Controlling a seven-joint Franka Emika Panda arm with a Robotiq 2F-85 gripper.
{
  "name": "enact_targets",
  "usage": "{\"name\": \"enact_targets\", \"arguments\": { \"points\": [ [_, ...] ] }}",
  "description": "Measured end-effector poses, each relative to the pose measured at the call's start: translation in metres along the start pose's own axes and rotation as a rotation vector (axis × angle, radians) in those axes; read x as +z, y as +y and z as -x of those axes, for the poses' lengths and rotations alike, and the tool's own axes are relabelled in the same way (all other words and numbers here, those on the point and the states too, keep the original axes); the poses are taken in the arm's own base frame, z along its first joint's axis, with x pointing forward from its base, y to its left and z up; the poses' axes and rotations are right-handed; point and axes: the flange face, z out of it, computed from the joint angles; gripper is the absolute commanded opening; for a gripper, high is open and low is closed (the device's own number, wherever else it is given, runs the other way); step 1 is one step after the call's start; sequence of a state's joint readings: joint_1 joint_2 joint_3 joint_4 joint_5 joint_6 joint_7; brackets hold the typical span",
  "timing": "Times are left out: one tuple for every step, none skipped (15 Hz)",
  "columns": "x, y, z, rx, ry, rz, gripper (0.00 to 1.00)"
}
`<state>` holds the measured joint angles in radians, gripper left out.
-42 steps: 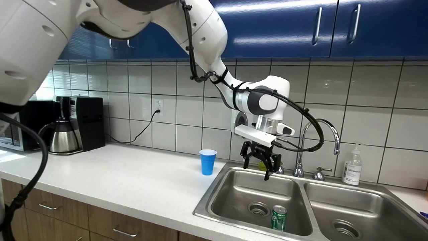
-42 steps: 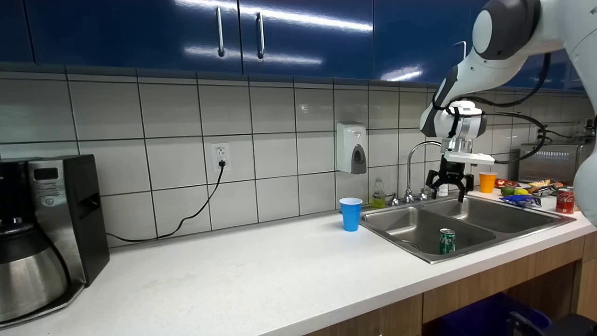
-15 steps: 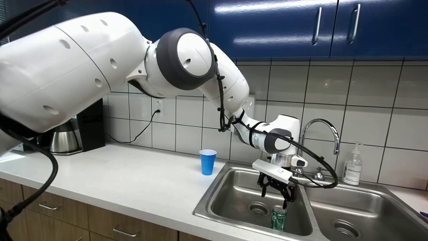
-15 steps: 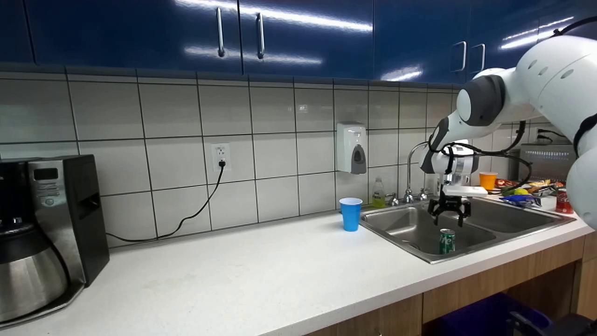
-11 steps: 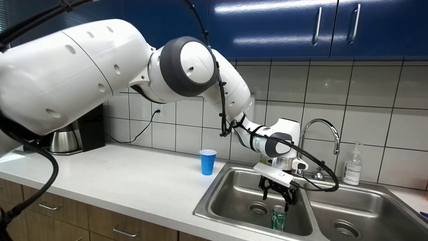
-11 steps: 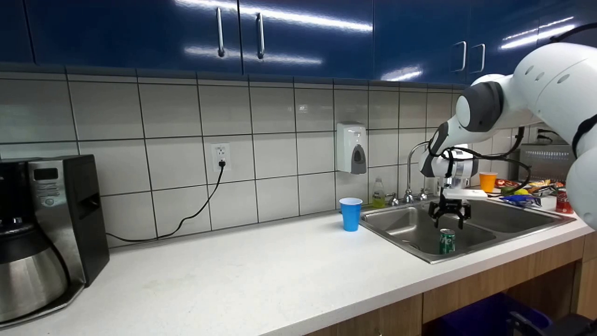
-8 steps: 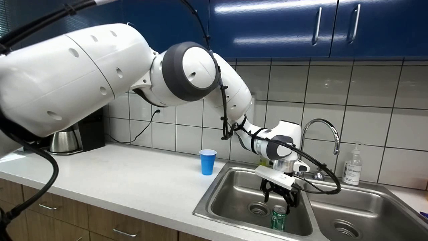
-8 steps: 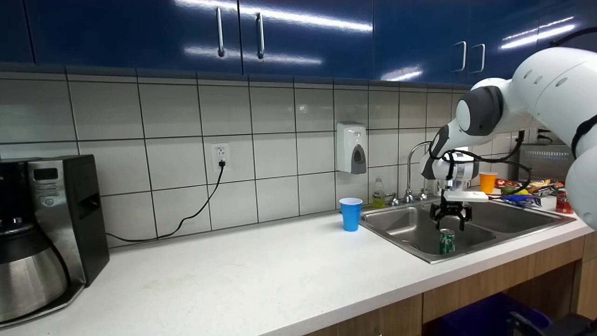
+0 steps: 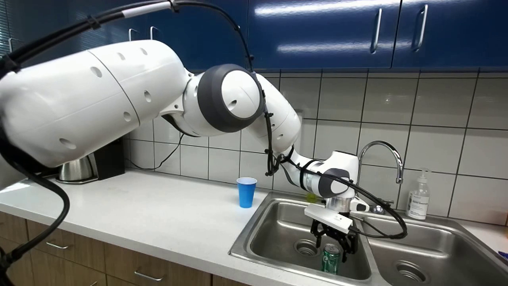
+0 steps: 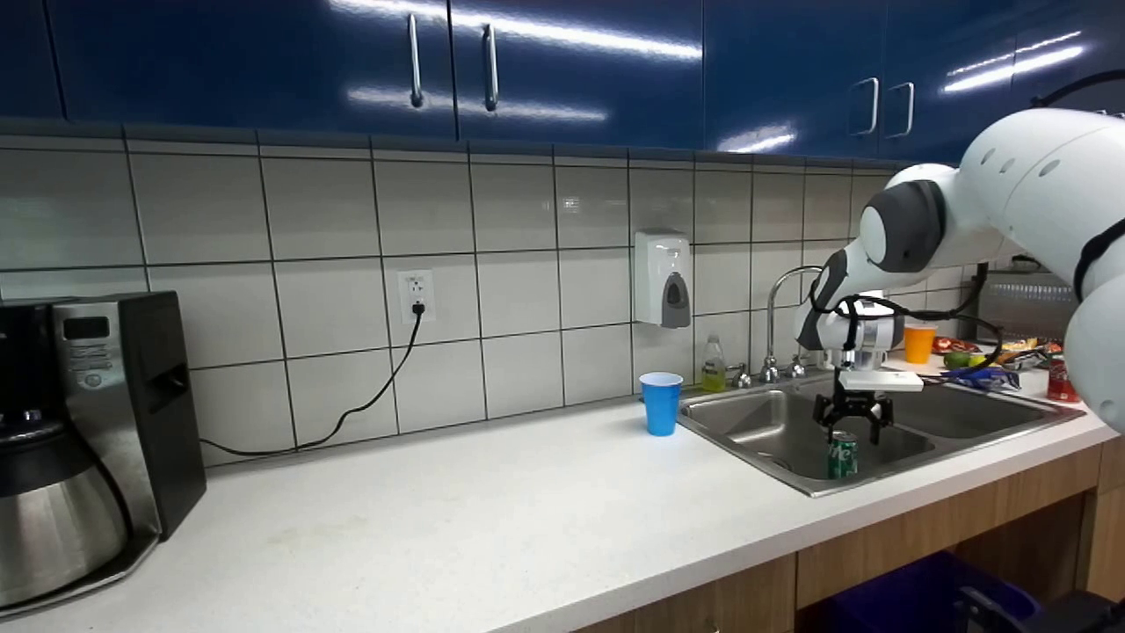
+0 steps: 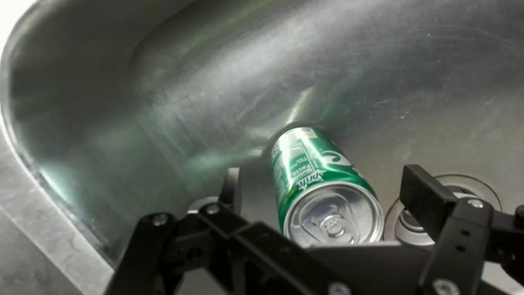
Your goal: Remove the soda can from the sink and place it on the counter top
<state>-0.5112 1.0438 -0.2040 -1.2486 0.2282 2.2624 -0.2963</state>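
The soda can, green with a silvery top, stands upright in the sink's basin beside the drain. It shows in both exterior views (image 9: 330,262) (image 10: 842,459) and in the wrist view (image 11: 311,164). The steel sink (image 9: 243,248) has two basins. My gripper (image 9: 331,249) is open and points down into the same basin, its fingertips at about the height of the can's top. In the wrist view the gripper (image 11: 323,180) has one finger on each side of the can, with a gap at both. The pale counter top (image 9: 158,210) runs beside the sink.
A blue cup (image 9: 246,194) stands on the counter near the sink's edge. The chrome faucet (image 9: 381,143) rises behind the sink close to my wrist. A pump bottle (image 9: 418,201) stands behind the far basin. An orange cup (image 10: 919,343) and a red can (image 10: 1062,381) stand beyond the sink.
My gripper has come down from above the sink into the basin, with its fingers open throughout. The arm has stretched out and lowered. The can has not moved.
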Motion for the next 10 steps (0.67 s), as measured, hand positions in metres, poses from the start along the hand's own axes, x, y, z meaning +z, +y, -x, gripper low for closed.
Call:
{"name": "enact_targets", "arguments": {
  "points": [
    [0.001,0.000,-0.001,0.000,0.001,0.001,1.00],
    [0.002,0.000,-0.002,0.000,0.002,0.002,1.00],
    [0.003,0.001,-0.003,0.001,0.004,0.003,1.00],
    [0.003,0.001,-0.004,0.001,0.006,0.004,1.00],
    [0.004,0.001,-0.005,0.002,0.008,0.006,1.00],
    [0.006,0.001,-0.006,0.002,0.010,0.008,1.00],
    [0.008,0.001,-0.007,0.002,0.009,0.010,1.00],
    [0.011,0.000,-0.007,0.000,0.008,0.012,1.00],
    [0.013,0.000,-0.008,-0.002,0.006,0.015,1.00],
    [0.016,0.000,-0.008,-0.004,0.005,0.018,1.00]
  ]
}}
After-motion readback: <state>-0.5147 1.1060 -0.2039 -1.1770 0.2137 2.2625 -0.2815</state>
